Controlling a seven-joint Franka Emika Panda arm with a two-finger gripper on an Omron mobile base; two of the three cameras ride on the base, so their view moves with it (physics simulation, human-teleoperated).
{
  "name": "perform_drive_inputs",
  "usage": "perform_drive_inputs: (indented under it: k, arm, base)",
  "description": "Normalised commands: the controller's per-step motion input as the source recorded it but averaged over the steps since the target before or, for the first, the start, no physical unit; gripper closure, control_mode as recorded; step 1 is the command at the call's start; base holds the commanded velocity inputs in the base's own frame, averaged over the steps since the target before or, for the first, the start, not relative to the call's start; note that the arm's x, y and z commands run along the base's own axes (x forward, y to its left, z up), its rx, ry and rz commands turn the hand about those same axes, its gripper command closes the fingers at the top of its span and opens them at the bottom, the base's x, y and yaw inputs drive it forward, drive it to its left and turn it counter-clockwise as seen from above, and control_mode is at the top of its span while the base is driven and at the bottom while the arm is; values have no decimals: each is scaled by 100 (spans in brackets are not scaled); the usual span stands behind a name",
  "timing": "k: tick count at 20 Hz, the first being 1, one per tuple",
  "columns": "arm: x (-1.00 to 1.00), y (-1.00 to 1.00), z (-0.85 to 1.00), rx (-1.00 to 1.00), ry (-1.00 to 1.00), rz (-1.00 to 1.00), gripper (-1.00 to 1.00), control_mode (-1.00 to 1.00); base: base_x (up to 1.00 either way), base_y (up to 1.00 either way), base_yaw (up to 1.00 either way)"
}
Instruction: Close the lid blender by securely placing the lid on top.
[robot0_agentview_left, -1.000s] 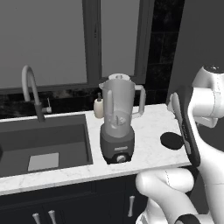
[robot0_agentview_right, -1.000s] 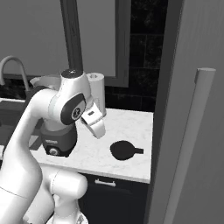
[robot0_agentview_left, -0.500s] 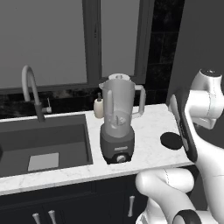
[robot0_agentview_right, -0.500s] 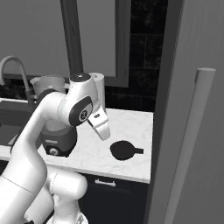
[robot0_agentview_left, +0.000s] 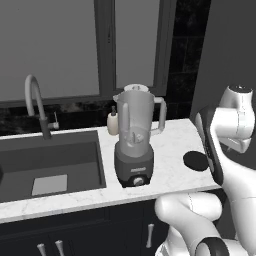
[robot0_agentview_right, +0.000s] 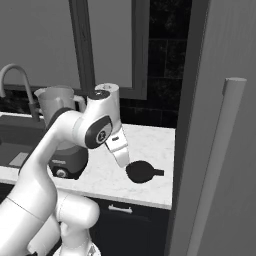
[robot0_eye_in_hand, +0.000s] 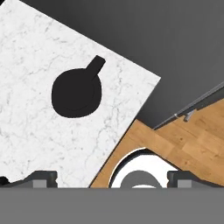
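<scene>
The blender (robot0_agentview_left: 134, 142) stands on the marble counter (robot0_agentview_left: 170, 140), its clear jar open at the top above a dark base with a knob; its jar (robot0_agentview_right: 56, 101) also shows behind my arm. The lid (robot0_agentview_left: 196, 161), a flat black disc with a small tab, lies on the counter to the blender's right, near the front edge. My gripper (robot0_agentview_right: 123, 161) hangs just left of the lid (robot0_agentview_right: 141, 171) and above it. In the hand view the lid (robot0_eye_in_hand: 76, 92) lies ahead on the marble, and the gripper (robot0_eye_in_hand: 113, 179) is open with nothing between its fingers (robot0_eye_in_hand: 41, 178).
A cream soap bottle (robot0_agentview_left: 113, 123) sits behind the blender, with a sink (robot0_agentview_left: 50, 162) and faucet (robot0_agentview_left: 36, 102) to the left. A tall grey panel with a long handle (robot0_agentview_right: 220, 165) rises right of the counter. Wooden floor (robot0_eye_in_hand: 183, 140) lies past the counter's edge.
My arm has swung right, away from the blender, bringing the hand lower and closer to the lid. The lid and the blender have stayed put.
</scene>
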Motion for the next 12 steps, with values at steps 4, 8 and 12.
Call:
perform_drive_inputs:
  k: [4, 8, 12]
  arm:
    - [13, -4, -33, 0, 8, -7, -100, -100]
    - [17, -16, -27, 0, 3, -4, -100, -100]
    - [11, -28, -17, 2, 0, -9, -100, -100]
  base:
    - [0, 0, 0]
    - [0, 0, 0]
    - [0, 0, 0]
